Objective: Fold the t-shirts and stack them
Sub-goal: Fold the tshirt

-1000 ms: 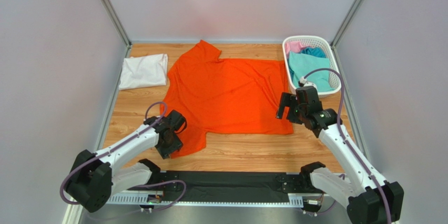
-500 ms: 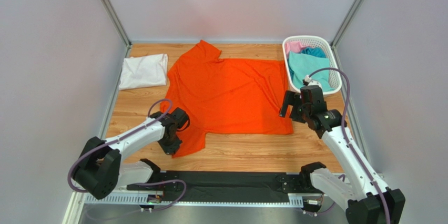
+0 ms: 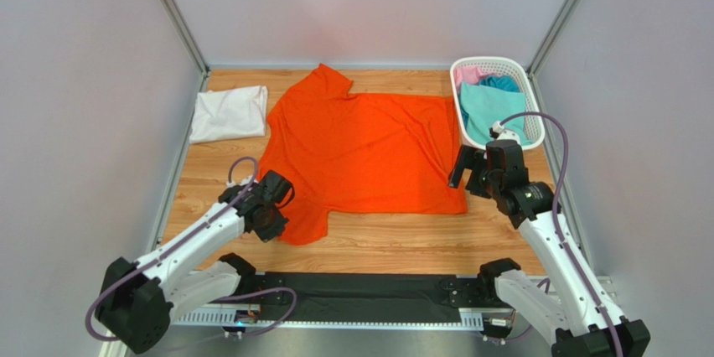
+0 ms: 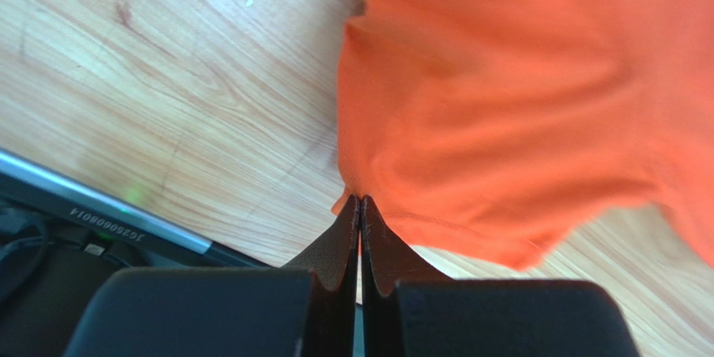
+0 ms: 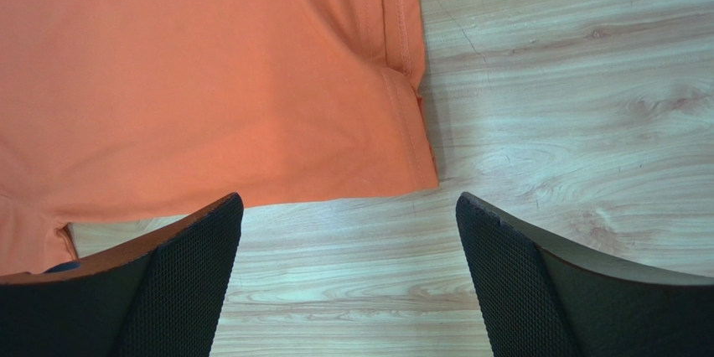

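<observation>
While the orange t-shirt point(image 3: 360, 152) lies spread flat across the middle of the wooden table point(image 3: 394, 240) in the top view, a folded white t-shirt point(image 3: 228, 113) sits apart at the far left, close to the side wall. At the far right corner the white lattice basket point(image 3: 494, 61) holds a teal t-shirt point(image 3: 490, 110), a pink one point(image 3: 468, 75) and a blue one point(image 3: 503, 83), its near rim just beside the orange shirt's right edge. Bare wood runs along the near edge and down the left side. The left gripper point(image 3: 275, 225) sits at the shirt's near-left sleeve, and the right gripper point(image 3: 468, 179) is over the near-right hem corner. From the left wrist, the jaws are pressed fully together with the sleeve's edge pinched at their tips; the cloth bunches and looks raised off the wood there, and open table lies to the left as far as the metal rail. From the right wrist, the jaws stand wide apart and hold nothing; the hem corner lies flat on the table between the two fingers point(image 5: 180, 281), touching neither, with bare wood to its right and near side.
</observation>
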Robot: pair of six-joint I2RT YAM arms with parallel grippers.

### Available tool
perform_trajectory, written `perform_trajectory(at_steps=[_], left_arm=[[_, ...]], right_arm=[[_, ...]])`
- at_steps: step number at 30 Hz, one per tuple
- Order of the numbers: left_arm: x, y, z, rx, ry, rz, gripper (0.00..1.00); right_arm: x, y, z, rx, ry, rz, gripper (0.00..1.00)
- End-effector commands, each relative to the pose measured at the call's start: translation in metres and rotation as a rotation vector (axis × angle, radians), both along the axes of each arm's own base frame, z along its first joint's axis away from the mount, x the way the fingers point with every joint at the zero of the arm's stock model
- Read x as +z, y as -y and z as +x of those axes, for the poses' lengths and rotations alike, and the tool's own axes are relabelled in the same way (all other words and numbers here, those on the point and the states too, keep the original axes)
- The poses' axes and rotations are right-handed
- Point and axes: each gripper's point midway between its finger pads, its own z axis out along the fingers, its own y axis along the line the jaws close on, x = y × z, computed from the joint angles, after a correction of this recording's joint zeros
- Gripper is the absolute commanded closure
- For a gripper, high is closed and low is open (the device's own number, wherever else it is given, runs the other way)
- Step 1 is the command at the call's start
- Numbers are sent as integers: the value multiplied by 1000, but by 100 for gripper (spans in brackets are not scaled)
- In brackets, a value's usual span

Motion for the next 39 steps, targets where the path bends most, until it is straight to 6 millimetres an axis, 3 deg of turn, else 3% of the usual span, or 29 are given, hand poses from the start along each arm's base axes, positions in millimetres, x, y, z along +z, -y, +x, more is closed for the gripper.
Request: perform_trajectory(at_steps=[1, 9, 15, 17, 21, 26, 27, 30, 32, 36, 39], left_arm=[[13, 2, 4, -29, 91, -44, 100], [24, 8, 3, -51, 156, -117, 100], [25, 8, 3, -58, 163, -124, 100], [23, 7, 2, -50, 160, -120, 100], [22, 8, 2, -44, 163, -124, 100], [23, 8, 3, -34, 172, -131, 100], [24, 8, 3, -36, 174, -134, 100], [24, 11, 0, -31, 169, -156, 100], [22, 10, -3, -22, 166, -164, 100], [19, 7, -14, -11, 147, -176, 100], [22, 3, -22, -6, 145, -183, 100]], right_arm=[[-5, 2, -9, -47, -24, 30, 0], [-60, 11, -14, -183, -144, 28, 3], [-96, 8, -7, -218, -187, 44, 20], [-107, 12, -3, -240, -185, 37, 33], [-123, 15, 3, -264, -205, 26, 39], [-135, 17, -3, -278, -249, 11, 50], [-134, 16, -3, -277, -248, 17, 60], [-137, 15, -7, -272, -254, 25, 74], [-135, 15, -9, -275, -245, 31, 78], [-138, 18, -21, -272, -270, 21, 94], [-131, 19, -26, -272, -258, 27, 98]])
